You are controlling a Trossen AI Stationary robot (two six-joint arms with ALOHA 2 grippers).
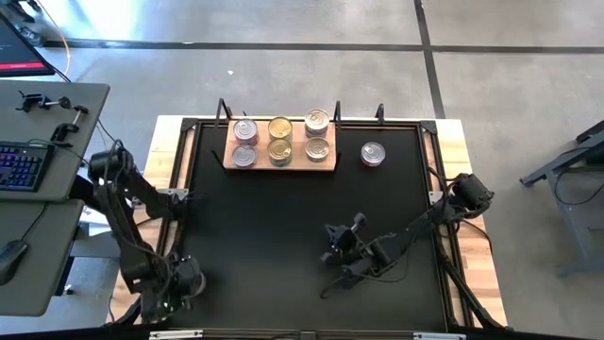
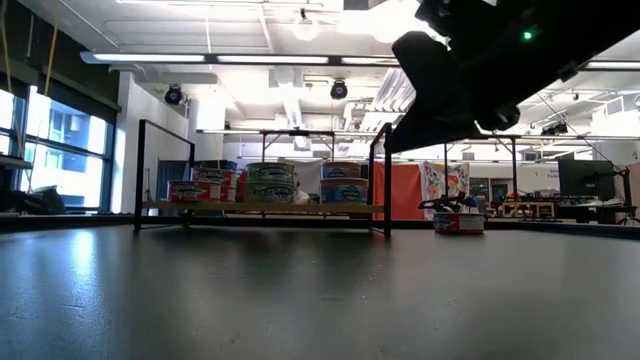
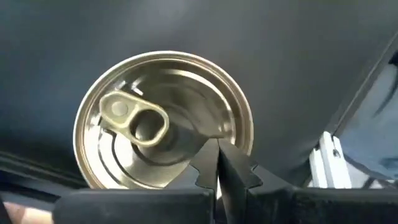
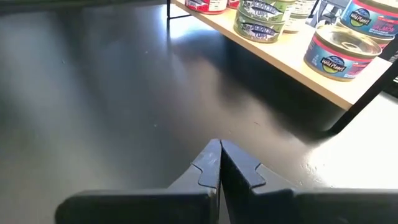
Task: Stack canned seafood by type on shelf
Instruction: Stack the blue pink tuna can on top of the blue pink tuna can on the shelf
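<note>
At least eight tins are sitting on the wooden shelf [image 1: 280,162] in the upper middle of the high view, two of them gold-lidded; some are stacked. Another can [image 1: 374,154] is standing alone just right of it on the black mat [image 1: 283,246], and one more tin [image 3: 163,121] is lying beneath the left gripper [image 3: 217,163]. Both claws are pressing fully closed, gripping nothing; the right gripper [image 1: 332,257] is hanging at lower centre. Concrete floor is surrounding the table, with a keyboard [image 1: 21,166] at far left.
</note>
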